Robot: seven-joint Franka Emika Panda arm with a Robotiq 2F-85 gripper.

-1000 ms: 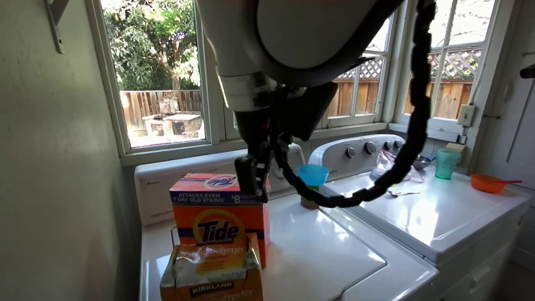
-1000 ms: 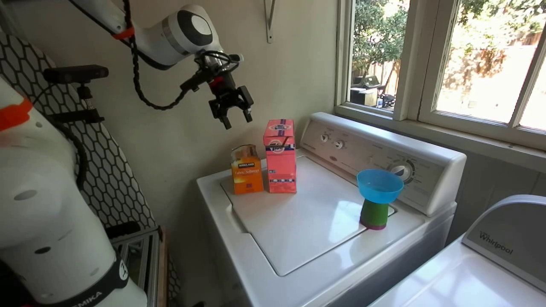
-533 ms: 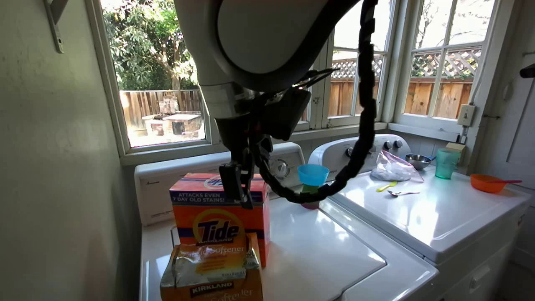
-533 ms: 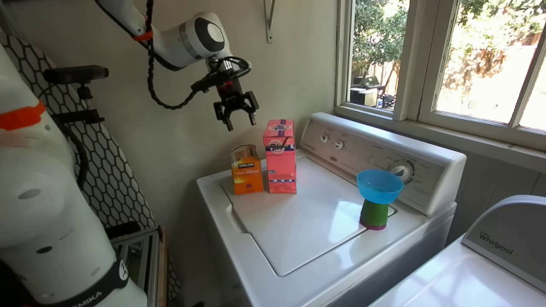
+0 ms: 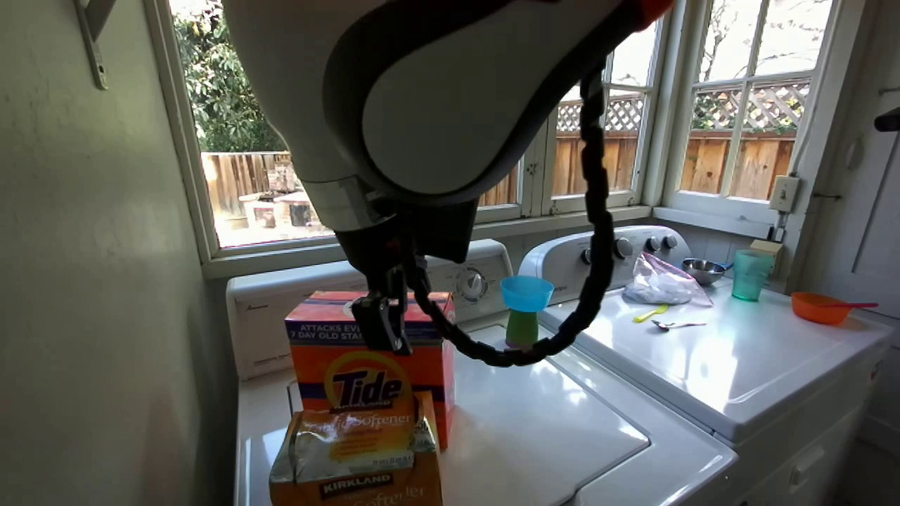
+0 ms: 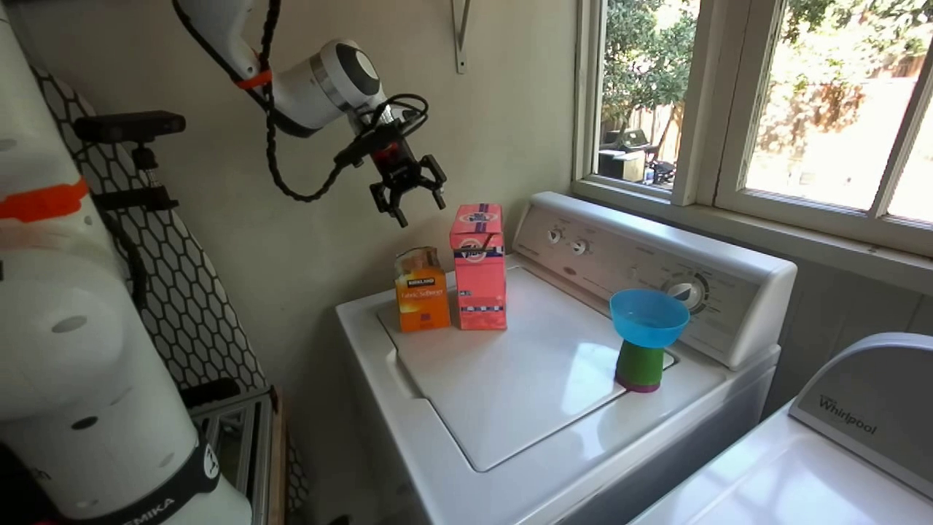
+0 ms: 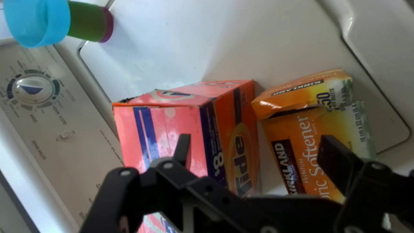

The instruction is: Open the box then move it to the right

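The box [image 6: 481, 284] is a tall pink-orange Tide carton, upright on the washer lid. It also shows in an exterior view [image 5: 309, 369], partly behind the soft packet and my gripper. Its top flap [image 6: 478, 219] lies down over the top, with a dark ragged edge on one side. In the wrist view the pink top [image 7: 184, 121] is at centre left. My gripper [image 6: 421, 212] is open and empty, above and beside the box, over the orange packet's side. In the wrist view my gripper [image 7: 255, 142] has one finger in front of the box top and one in front of the packet.
The orange Kirkland packet [image 6: 423, 299] stands close beside the box, near the wall. A blue cup on a green cup [image 6: 649, 321] stands on the washer [image 6: 510, 394]. The control panel [image 6: 641, 262] rises behind. A second machine [image 5: 703, 365] holds dishes and a plastic bag.
My gripper has moved toward the box, rightward in one exterior picture and leftward and slightly down in the other. It stays open. The box and packet have not moved.
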